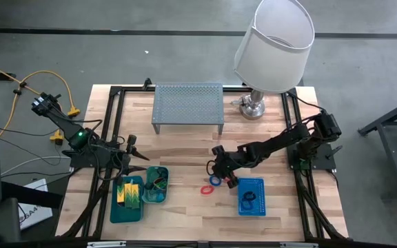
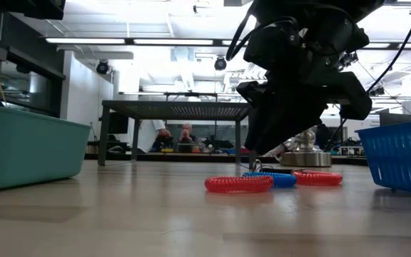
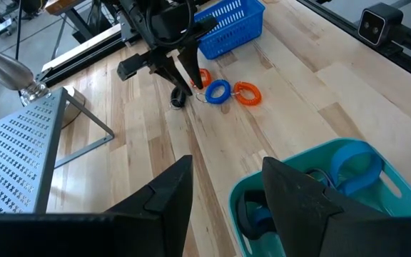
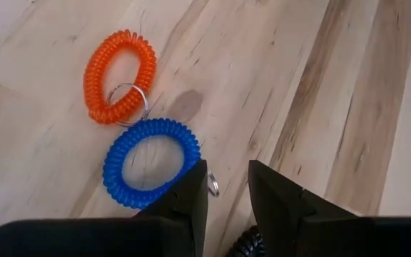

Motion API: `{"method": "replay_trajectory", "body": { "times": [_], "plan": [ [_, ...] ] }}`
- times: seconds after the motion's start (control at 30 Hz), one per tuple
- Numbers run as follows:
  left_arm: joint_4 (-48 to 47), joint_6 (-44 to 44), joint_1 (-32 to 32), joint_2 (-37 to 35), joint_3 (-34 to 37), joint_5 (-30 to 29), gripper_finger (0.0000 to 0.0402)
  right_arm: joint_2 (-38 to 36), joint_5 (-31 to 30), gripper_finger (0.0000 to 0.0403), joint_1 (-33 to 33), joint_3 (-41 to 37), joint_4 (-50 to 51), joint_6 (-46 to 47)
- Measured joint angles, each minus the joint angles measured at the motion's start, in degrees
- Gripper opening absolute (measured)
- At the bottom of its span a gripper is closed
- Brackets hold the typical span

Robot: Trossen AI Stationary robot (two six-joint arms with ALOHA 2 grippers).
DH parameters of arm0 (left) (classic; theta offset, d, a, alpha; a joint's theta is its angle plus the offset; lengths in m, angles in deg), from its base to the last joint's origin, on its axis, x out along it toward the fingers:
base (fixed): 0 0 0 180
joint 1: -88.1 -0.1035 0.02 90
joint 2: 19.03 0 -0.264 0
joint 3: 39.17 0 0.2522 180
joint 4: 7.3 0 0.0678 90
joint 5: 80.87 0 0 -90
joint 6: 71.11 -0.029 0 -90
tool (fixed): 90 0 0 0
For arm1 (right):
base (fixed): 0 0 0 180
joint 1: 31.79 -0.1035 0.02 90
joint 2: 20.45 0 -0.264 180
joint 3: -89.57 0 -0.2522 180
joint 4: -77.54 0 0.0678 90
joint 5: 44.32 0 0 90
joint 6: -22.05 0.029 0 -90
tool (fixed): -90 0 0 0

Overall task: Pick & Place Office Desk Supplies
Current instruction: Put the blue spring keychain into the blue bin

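Left end effector (image 3: 227, 193), fingers apart and empty, hovers above the light wooden tabletop (image 1: 185, 148) beside a small teal plastic tray (image 1: 156, 184) holding blue coiled bands. At centre, the right end effector (image 4: 227, 189), fingers slightly apart and gripping nothing, stands low over a blue coiled band loop (image 4: 150, 163) lying beside a red coiled band loop (image 4: 120, 75). A blue mesh basket (image 1: 251, 196) sits just right.

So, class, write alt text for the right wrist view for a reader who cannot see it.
The right gripper, fingers slightly apart, hangs just over the edge of a blue coil band loop on the wooden table. An orange-red coil loop lies beside it.
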Motion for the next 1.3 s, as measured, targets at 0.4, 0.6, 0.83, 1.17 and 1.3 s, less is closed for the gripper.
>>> {"method": "replay_trajectory", "body": {
  "times": [0.4, 0.6, 0.83, 1.17, 1.3],
  "plan": [
    [0.02, 0.00, 0.00, 0.01, 0.01, 0.01, 0.0161, 4.33, 1.15, 0.0091, 0.00, 0.02, -3.82, 0.26],
    [0.04, 0.00, 0.01, -0.01, 0.01, 0.00, 0.0161, 4.35, 1.09, 0.0091, 0.11, 0.02, -3.18, 0.42],
    [0.04, 0.00, 0.00, -0.01, 0.01, 0.00, 0.0161, 4.35, 1.37, 0.0091, 0.48, 0.02, -2.97, 1.10],
    [0.04, 0.00, 0.00, -0.01, 0.01, 0.02, 0.0161, 4.35, 2.78, 0.0043, 0.90, 0.02, -2.29, 1.93],
    [0.02, 0.00, 0.01, -0.01, 0.01, 0.02, 0.0161, 4.35, 2.79, 0.0008, 0.86, 0.02, -2.34, 1.83]
  ]
}}
